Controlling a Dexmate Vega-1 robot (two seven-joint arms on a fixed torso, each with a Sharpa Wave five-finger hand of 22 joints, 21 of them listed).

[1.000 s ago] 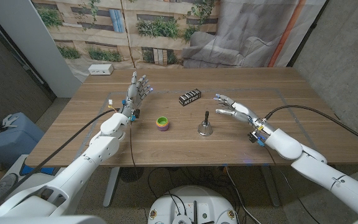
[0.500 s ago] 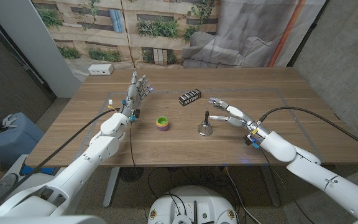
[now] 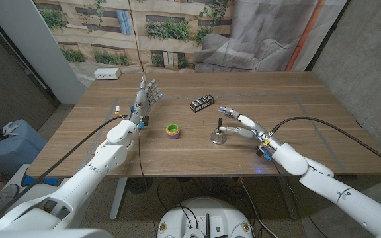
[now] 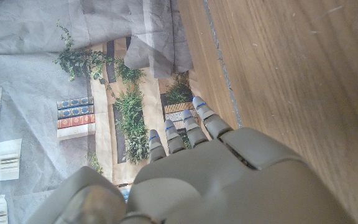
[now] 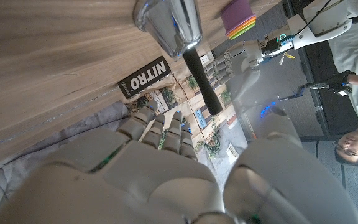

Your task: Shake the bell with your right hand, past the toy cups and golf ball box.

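Head view: bell (image 3: 217,135) stands upright, handle up; spread, empty right hand (image 3: 238,123) just beside.

Bell (image 3: 217,136) is shiny polished metal with a matt black handle, the surface (image 3: 177,155) is matt wood grain, and the golf ball box (image 3: 202,104) looks like glossy black card.

Glossy white arm shells, black cables along them, grey jointed fingers on each robot hand (image 3: 238,123), blue-marked tips.

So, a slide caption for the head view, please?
Open right hand reaches the bell, beside cups and box.
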